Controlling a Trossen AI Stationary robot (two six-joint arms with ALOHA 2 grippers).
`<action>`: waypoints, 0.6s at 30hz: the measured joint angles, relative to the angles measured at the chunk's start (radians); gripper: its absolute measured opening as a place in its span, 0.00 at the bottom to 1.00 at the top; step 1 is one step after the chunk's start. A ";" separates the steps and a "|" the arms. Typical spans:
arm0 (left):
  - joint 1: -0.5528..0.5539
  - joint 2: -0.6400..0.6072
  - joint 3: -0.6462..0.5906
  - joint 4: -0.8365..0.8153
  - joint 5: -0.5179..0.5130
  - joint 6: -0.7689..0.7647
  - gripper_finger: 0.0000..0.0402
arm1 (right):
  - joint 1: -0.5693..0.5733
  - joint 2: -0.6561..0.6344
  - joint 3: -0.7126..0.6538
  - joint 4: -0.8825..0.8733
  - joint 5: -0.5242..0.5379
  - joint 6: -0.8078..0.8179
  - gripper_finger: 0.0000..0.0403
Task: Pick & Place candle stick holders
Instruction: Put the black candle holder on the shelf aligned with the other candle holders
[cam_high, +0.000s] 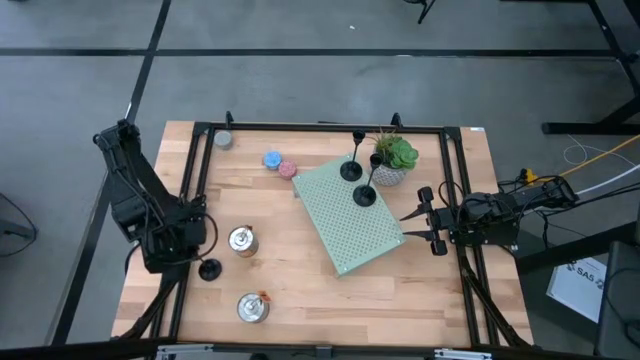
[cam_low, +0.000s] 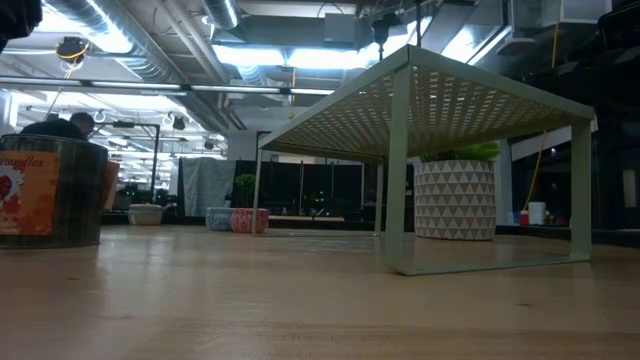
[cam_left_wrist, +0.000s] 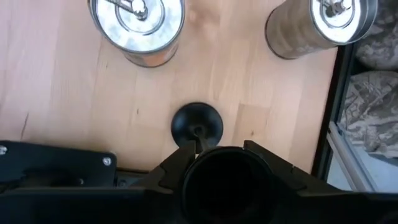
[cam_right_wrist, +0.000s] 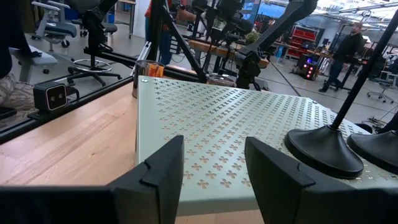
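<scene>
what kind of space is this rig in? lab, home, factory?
Looks like an open robotics lab or workshop, not a home. Beyond the wooden table, the right wrist view shows a rolling office chair, workbenches and a person standing; the low view shows exposed ceiling ducts and strip lights.

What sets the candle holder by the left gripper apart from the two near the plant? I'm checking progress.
The near holder stands on the bare wooden table; the two far holders stand on the green perforated shelf, raised above the table. The left gripper is around the near holder's stem; nothing touches the far two, with the right gripper waiting open beside the shelf. All three are matte black and upright.
</scene>
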 joint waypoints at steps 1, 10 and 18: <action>0.000 0.000 0.000 0.004 -0.011 0.000 0.30 | 0.000 0.000 0.000 0.000 0.000 0.000 0.43; 0.000 0.000 0.000 0.005 -0.091 0.034 0.29 | 0.000 0.000 0.000 0.000 0.000 0.000 0.43; 0.000 0.000 0.000 0.004 -0.091 0.029 0.30 | 0.000 0.000 0.000 0.000 0.000 0.000 0.43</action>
